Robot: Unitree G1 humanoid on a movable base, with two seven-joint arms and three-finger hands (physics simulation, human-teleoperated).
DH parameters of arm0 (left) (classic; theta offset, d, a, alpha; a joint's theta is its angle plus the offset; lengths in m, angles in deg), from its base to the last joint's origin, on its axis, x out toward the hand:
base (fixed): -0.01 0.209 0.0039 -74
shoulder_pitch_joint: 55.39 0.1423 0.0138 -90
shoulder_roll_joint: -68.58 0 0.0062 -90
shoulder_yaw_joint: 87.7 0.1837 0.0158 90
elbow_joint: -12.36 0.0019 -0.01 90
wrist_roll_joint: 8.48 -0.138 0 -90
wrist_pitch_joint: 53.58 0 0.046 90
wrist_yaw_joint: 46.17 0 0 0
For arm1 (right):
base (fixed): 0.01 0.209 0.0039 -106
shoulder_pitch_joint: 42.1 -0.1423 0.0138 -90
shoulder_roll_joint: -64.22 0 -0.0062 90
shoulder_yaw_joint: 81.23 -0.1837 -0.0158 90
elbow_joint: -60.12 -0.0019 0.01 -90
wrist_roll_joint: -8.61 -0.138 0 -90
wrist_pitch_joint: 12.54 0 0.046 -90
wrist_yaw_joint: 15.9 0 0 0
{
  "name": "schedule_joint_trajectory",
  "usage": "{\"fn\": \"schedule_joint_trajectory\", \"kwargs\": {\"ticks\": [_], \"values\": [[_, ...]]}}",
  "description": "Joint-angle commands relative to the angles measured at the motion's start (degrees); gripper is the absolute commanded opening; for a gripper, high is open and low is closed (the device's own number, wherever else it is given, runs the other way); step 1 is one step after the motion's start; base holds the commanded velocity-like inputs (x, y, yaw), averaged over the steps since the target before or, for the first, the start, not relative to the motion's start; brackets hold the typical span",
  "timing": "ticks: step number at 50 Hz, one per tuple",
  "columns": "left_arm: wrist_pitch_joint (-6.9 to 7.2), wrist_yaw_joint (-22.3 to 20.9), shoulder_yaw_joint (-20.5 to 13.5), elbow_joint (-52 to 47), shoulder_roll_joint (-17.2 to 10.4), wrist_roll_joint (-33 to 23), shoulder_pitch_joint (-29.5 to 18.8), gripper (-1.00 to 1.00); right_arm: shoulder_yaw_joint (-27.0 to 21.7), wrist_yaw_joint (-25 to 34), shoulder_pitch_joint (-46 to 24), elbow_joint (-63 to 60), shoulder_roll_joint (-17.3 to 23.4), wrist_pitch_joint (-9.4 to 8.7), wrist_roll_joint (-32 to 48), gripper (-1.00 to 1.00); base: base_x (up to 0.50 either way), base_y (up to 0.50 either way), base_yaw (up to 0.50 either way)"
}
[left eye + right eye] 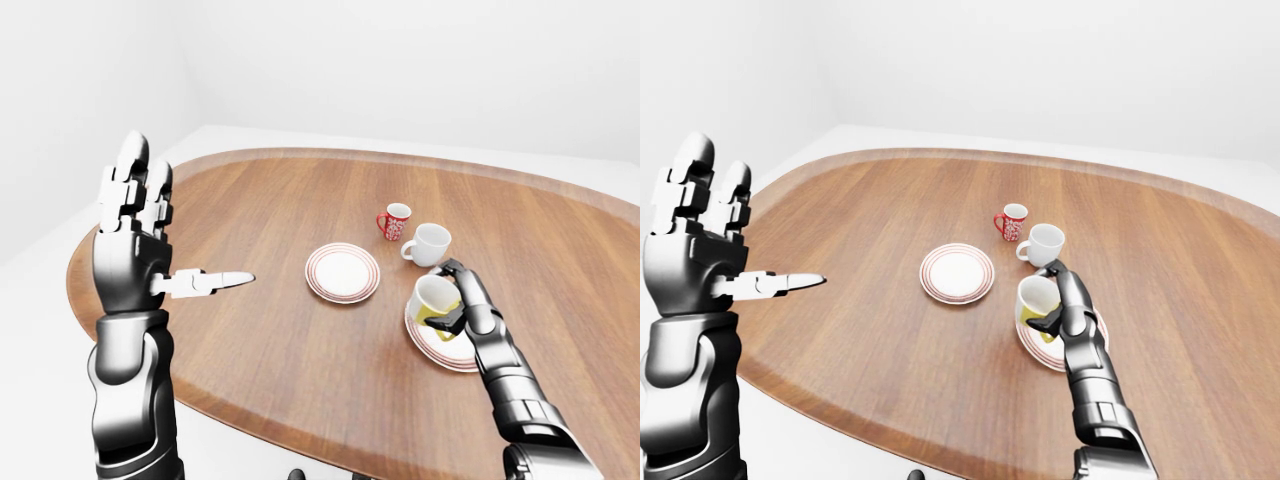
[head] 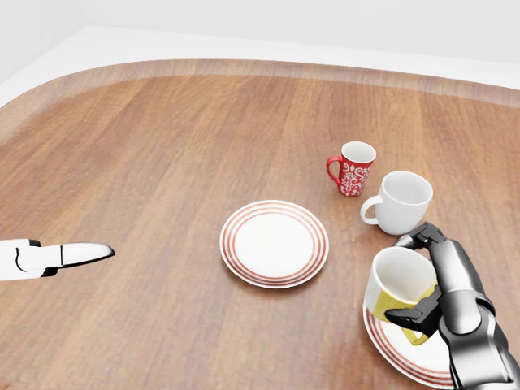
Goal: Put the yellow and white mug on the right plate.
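The yellow and white mug [image 2: 398, 288] hangs tilted over the left part of the right plate [image 2: 406, 353], held by my right hand [image 2: 435, 284], whose fingers close round its body. Its mouth faces up and to the left. I cannot tell whether its base touches the plate. The red-ringed left plate [image 2: 275, 242] lies bare in the middle of the table. My left hand [image 1: 140, 215] is raised well to the left, fingers spread upward, thumb pointing right, holding nothing.
A red patterned mug [image 2: 353, 168] and a plain white mug [image 2: 400, 202] stand just above the right plate in the head view, the white one close to my right hand. The oval wooden table [image 2: 162, 146] stretches left and up.
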Motion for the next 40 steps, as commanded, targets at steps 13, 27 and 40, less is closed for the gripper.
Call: {"fn": "schedule_joint_trajectory", "kwargs": {"ticks": [13,27,40], "values": [[0.00,-0.01,-0.04,-0.79,-0.04,0.05,0.07,0.88,-2.21,-1.87,-0.79,5.53,4.04,1.16,-3.59,-1.00,0.00,0.00,0.00],[0.00,-0.14,0.27,-0.84,0.21,-0.27,0.28,0.89,-1.68,-4.46,-3.86,16.11,5.56,7.06,-5.38,-1.00,0.00,0.00,0.00],[0.00,-0.28,0.28,-0.58,0.26,-0.41,0.24,0.89,-0.23,-6.16,-8.83,24.67,6.58,10.00,-6.56,-1.00,0.00,0.00,0.00]]}}
